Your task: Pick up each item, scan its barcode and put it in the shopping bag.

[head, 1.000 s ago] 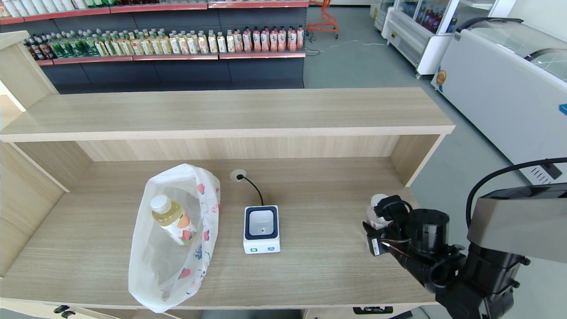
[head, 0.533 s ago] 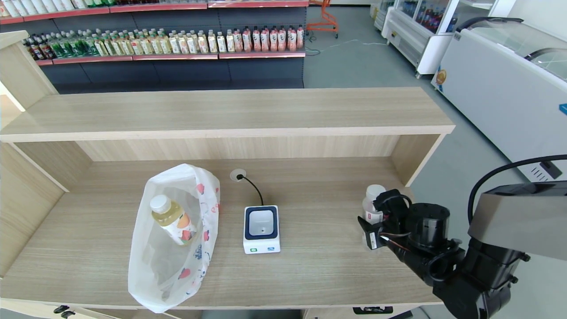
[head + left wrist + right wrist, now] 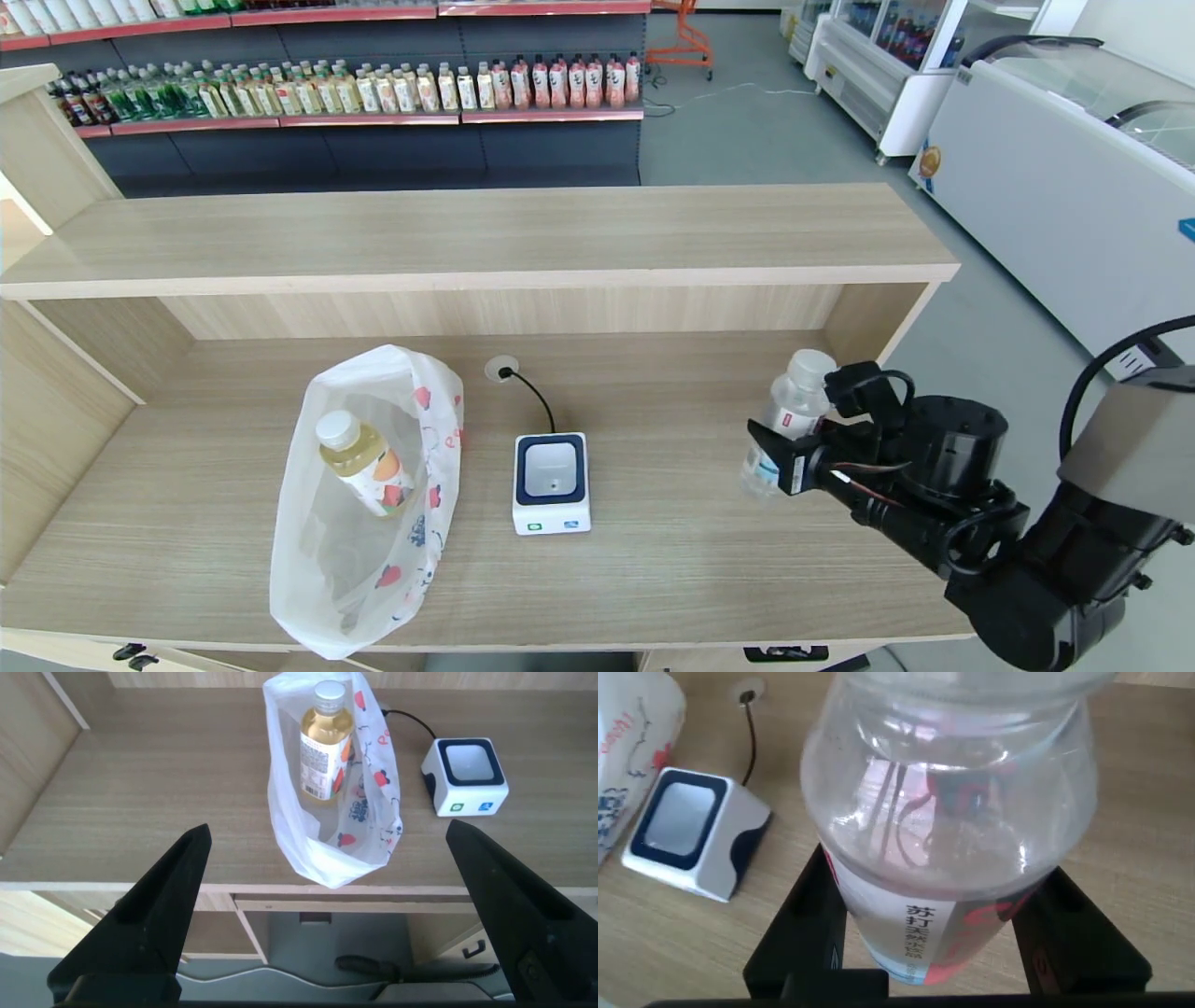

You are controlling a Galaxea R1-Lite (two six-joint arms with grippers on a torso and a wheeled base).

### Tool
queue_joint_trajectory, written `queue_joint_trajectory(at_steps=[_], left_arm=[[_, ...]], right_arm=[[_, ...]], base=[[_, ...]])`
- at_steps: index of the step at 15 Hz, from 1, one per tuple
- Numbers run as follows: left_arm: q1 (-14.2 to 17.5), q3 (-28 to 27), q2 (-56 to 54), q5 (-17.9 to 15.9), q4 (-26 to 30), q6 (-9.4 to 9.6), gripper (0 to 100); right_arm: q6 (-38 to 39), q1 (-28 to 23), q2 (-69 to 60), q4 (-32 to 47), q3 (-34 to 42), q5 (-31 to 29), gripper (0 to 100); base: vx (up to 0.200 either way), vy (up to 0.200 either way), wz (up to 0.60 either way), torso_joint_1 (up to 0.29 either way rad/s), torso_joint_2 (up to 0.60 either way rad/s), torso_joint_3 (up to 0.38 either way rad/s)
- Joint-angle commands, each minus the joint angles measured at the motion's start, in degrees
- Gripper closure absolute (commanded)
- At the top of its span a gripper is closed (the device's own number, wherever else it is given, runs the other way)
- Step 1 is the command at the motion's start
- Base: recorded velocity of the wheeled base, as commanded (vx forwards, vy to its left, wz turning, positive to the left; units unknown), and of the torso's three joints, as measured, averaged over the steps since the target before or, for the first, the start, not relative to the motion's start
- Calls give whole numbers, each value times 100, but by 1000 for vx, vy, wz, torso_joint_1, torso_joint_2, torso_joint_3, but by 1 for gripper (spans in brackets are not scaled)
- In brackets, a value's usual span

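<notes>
On the wooden counter [image 3: 653, 560], a scanner [image 3: 551, 481] is set beside the shopping bag [image 3: 355, 560], which contains a juice bottle [image 3: 364, 464]. A water bottle [image 3: 792, 415] is clamped by the right gripper [image 3: 798, 446], right of the scanner. The left gripper [image 3: 329, 833] is spread wide, empty.

clear bottle [image 3: 792, 415], red-printed white bag [image 3: 322, 551], white-blue scanner [image 3: 551, 509]

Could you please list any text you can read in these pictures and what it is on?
Water bottle label: dark characters, partly hidden, only 苏打 (soda) reliably readable.
Shopping bag: red lettering, too small.
Juice bottle label: blurred.
Scanner: two small icons, no legible words.
</notes>
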Motion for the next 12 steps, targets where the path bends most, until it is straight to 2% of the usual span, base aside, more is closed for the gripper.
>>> queue_joint_trajectory(at_steps=[1, 3, 5, 11, 12], left_arm=[[2, 1, -2, -1, -1, 0, 0], [2, 1, -2, -1, -1, -9, 0], [2, 1, -2, -1, -1, 0, 0], [2, 1, -2, -1, -1, 0, 0], [2, 1, -2, -1, -1, 0, 0]], right_arm=[[343, -286, -940, -3, 322, 1169, 100], [396, -488, -1512, -3, 709, 2443, 100], [414, -567, -1855, -3, 884, 3436, 100], [414, -330, -2136, -284, 928, 4966, 100], [414, -286, -2171, -284, 937, 5080, 100]], base=[[0, 0, 0, 0, 0, 0], [0, 0, 0, 0, 0, 0], [0, 0, 0, 0, 0, 0], [0, 0, 0, 0, 0, 0], [0, 0, 0, 0, 0, 0]])
